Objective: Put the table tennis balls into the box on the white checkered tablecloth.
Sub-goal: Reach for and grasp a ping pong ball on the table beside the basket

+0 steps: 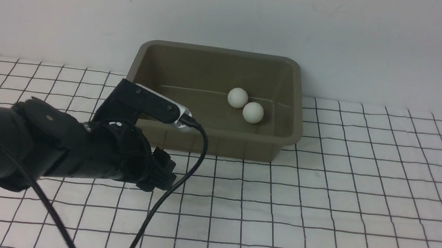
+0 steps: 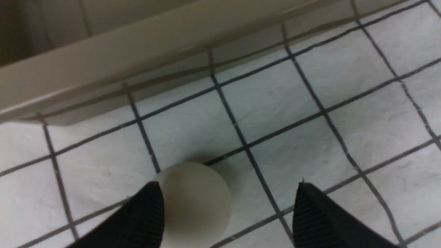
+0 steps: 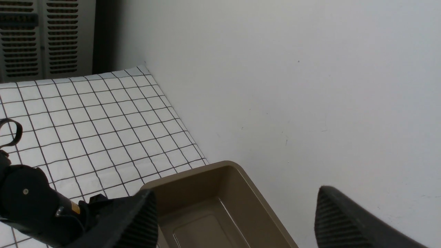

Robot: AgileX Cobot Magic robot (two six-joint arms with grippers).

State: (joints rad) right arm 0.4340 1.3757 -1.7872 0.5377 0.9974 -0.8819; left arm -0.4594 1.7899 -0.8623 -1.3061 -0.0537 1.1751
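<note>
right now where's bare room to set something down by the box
Bare tablecloth lies right of the box and before its right half. Its left floor is free; two balls sit right of centre. Crowded front left: left gripper straddling the third ball.

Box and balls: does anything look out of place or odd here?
Only one thing: two balls lie in the box, but a third ball sits outside on the checkered cloth by the box's wall, between the left arm's open fingers. Nothing looks spilled or damaged.

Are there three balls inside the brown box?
No, the box holds only two table tennis balls: the far ball and the near ball beside it.
</note>
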